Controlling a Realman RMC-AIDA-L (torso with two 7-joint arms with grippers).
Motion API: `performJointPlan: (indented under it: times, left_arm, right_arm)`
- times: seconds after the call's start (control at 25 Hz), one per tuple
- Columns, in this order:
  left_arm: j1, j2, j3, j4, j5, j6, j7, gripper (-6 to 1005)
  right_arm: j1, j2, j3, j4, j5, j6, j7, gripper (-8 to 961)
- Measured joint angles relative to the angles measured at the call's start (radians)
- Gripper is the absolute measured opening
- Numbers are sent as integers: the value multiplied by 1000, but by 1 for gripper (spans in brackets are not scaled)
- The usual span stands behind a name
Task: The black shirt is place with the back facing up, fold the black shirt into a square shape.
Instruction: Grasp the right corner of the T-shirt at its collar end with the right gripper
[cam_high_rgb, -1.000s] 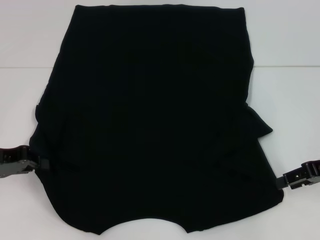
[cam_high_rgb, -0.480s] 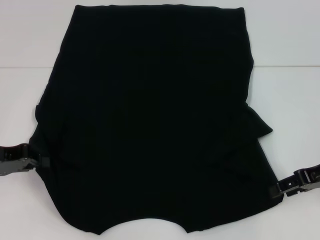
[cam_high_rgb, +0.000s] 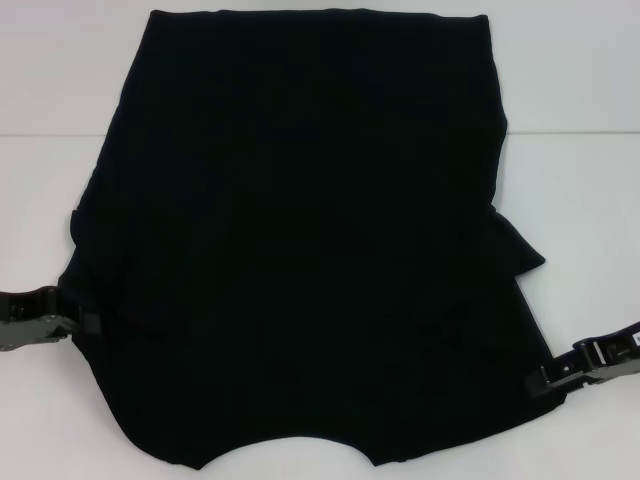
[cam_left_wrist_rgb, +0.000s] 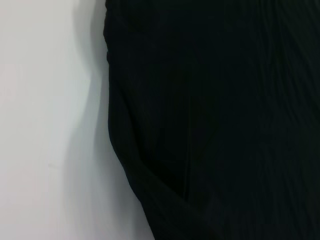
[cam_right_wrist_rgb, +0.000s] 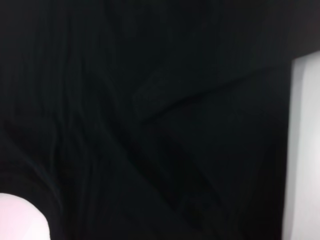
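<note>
The black shirt (cam_high_rgb: 300, 240) lies spread flat over most of the white table (cam_high_rgb: 580, 200), plain side up, with no lettering showing. A sleeve bump sticks out on its right side (cam_high_rgb: 520, 255). My left gripper (cam_high_rgb: 88, 322) sits low at the shirt's left edge, its tip touching the cloth. My right gripper (cam_high_rgb: 542, 383) reaches in at the shirt's lower right edge, its tip over the hem. The black shirt (cam_left_wrist_rgb: 215, 120) fills most of the left wrist view beside bare table, and the black shirt (cam_right_wrist_rgb: 150, 120) nearly fills the right wrist view.
Bare white table (cam_left_wrist_rgb: 45, 120) flanks the shirt on both sides. A seam line in the table (cam_high_rgb: 570, 131) runs across behind the shirt's upper part. The shirt's near hem reaches the bottom of the head view.
My right gripper has moved nearer and inward, slightly, at the shirt's lower right edge. My left gripper shifted only slightly along the left edge. The shirt has not moved.
</note>
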Motion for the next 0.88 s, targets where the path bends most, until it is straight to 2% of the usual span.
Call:
performJointPlan:
  times: [0.64,0.88]
  left_arm:
    - [1,0,-2,0,-13,0,0,54]
    - [0,1,-2,0,-15,-1,0,54]
  right_arm:
    - [49,44,-4,4,7,34,-3,636]
    - [56,49,-7,4,7,31,0,620]
